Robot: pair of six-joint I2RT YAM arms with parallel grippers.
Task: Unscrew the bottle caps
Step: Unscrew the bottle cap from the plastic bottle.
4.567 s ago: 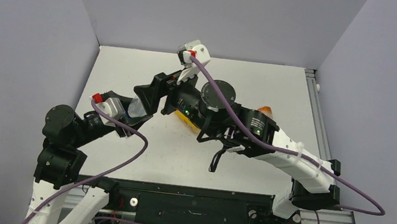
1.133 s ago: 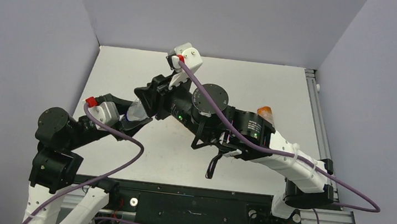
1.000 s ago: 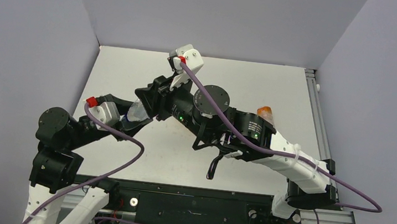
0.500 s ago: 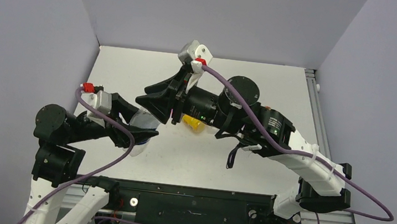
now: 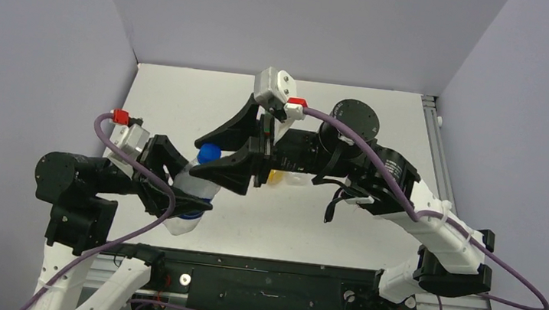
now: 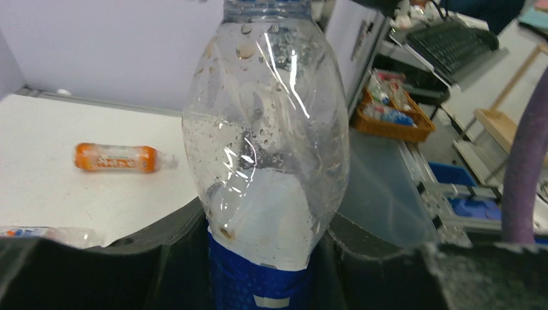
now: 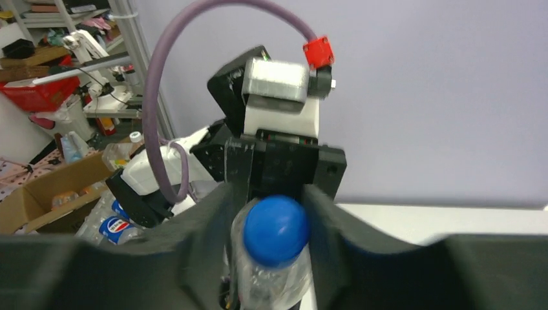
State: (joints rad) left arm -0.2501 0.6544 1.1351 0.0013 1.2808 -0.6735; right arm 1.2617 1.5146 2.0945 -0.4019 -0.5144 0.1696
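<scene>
Left gripper [image 6: 262, 245] pinches bottle [image 6: 265, 129]; right gripper [image 7: 271, 206] open around blue cap [image 7: 276, 230]. Step: unscrewing. Next: twist cap, bottle steady.

Bottle [image 6: 268, 148] between left fingers [image 6: 174, 258], cap [image 7: 276, 229] between right fingers [image 7: 207, 239]; second bottle [image 6: 116, 157] lying on table [image 6: 64, 200]

Pepsi bottle [image 6: 265, 161]: neck cropped by top edge in left wrist view, base by bottom edge. Yellow bottle [image 5: 276, 177]: mostly hidden under right arm [image 5: 378, 166]. Water bottle [image 6: 39, 234]: cropped at left edge, blurred.
</scene>
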